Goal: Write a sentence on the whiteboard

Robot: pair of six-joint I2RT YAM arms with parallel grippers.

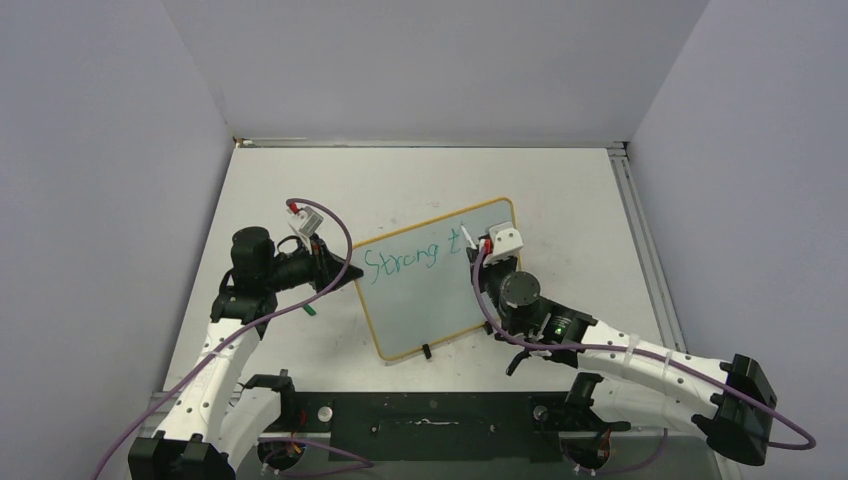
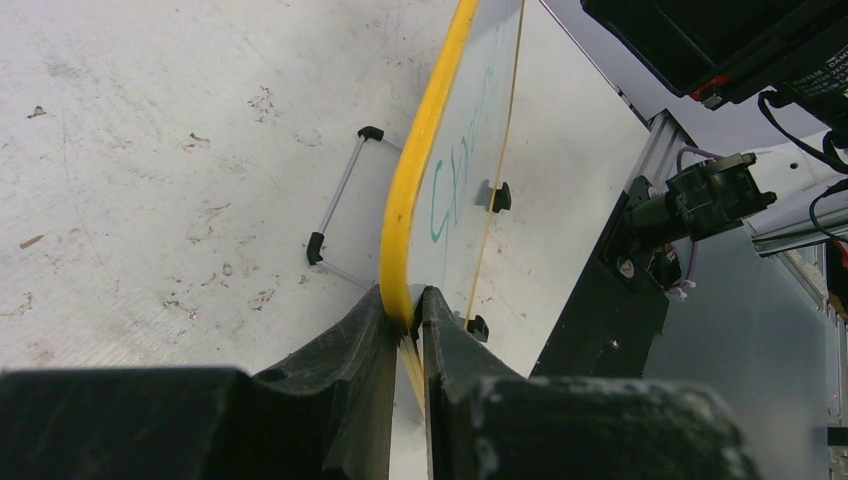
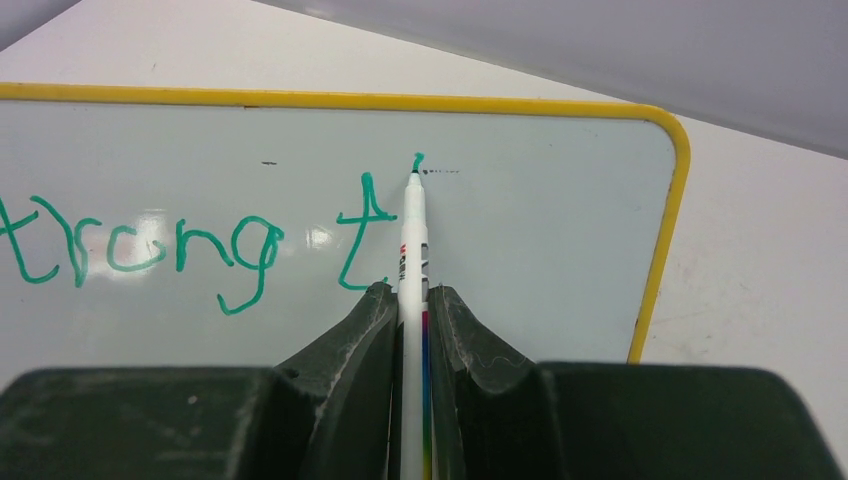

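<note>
Nearest, on the left: left hand [image 2: 405, 312] closed hard on the yellow frame of the whiteboard [image 1: 430, 300], pinching its left short edge between both fingers and steadying it. Just beside that hand, lying on the surface [image 1: 560, 200], a small green piece [image 1: 310, 310], possibly the marker's cap, though too small to tell.

On the right: right hand [image 3: 408, 296] clamped on a slim white marker [image 3: 411, 225], with the barrel squeezed between the fingers and the green tip pointing away, set against the board near its upper right corner.

Between the two hands: whiteboard at an angle in the middle of the surface, two black clips [image 1: 426, 351] on its near long edge, a wire stand [image 2: 335, 200] showing behind it from the left wrist.

Further up the board: the sentence [image 3: 140, 250] in green. Done so far: "Strong", then a finished "t", then only a short first stroke right at the tip. Judged as early in the writing, with one word complete and a second barely begun. Little room left on this line before the right-hand frame. Lower part of the board blank, so likely space for a second line there.
</note>
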